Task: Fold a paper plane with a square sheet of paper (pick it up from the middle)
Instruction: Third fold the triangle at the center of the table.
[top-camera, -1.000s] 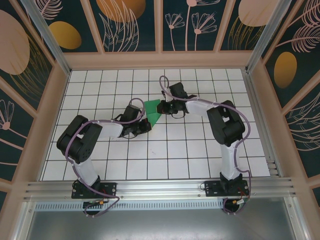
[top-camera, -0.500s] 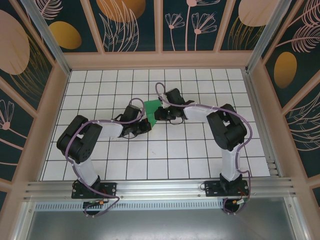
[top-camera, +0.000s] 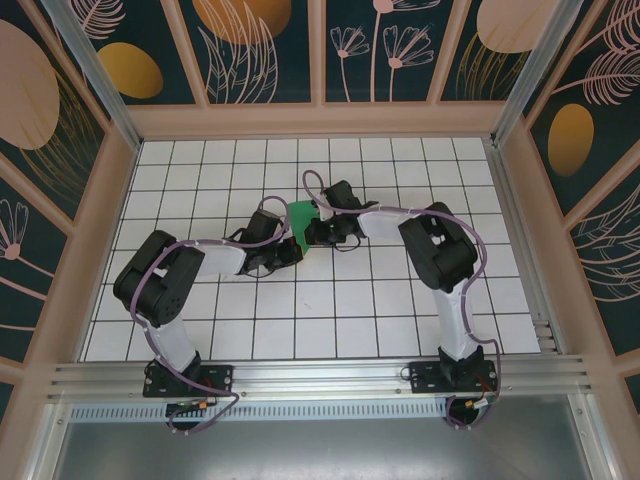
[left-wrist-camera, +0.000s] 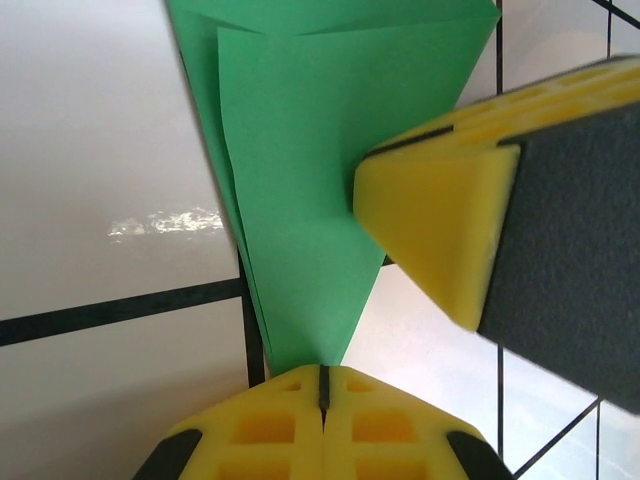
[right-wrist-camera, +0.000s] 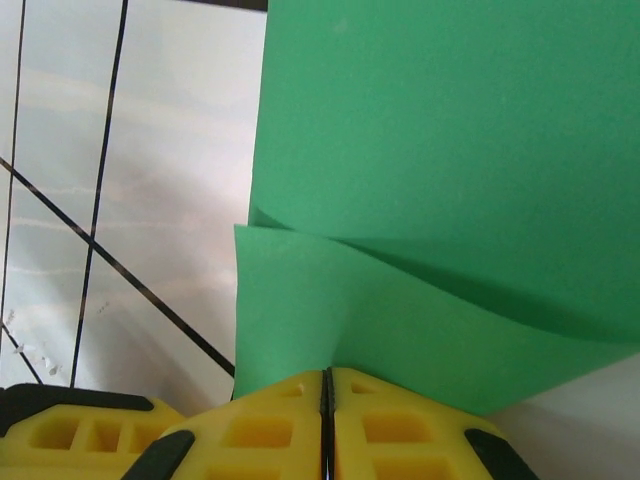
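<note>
sheet of paper (left-wrist-camera: 310, 170) is judged light, limp, tearable | tip is pinched by left claw (left-wrist-camera: 323, 375) | flap is pressed down by right claw (right-wrist-camera: 327, 380) | best gripped at edges

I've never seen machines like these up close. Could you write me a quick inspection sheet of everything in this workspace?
Surface: white table marked with a black grid.
Job's things: green paper, folded into layers that taper to a point, near the middle of the table between the two arms.
Clutter: nothing seen.
Pincers: left pincer shut on the paper's narrow tip; right pincer shut and pressing on top of the same paper.
Cables: purple cables run along both arms.
Surroundings: wood-framed walls painted with leaves and flowers; a metal rail along the near edge, where the arms are bolted.
</note>
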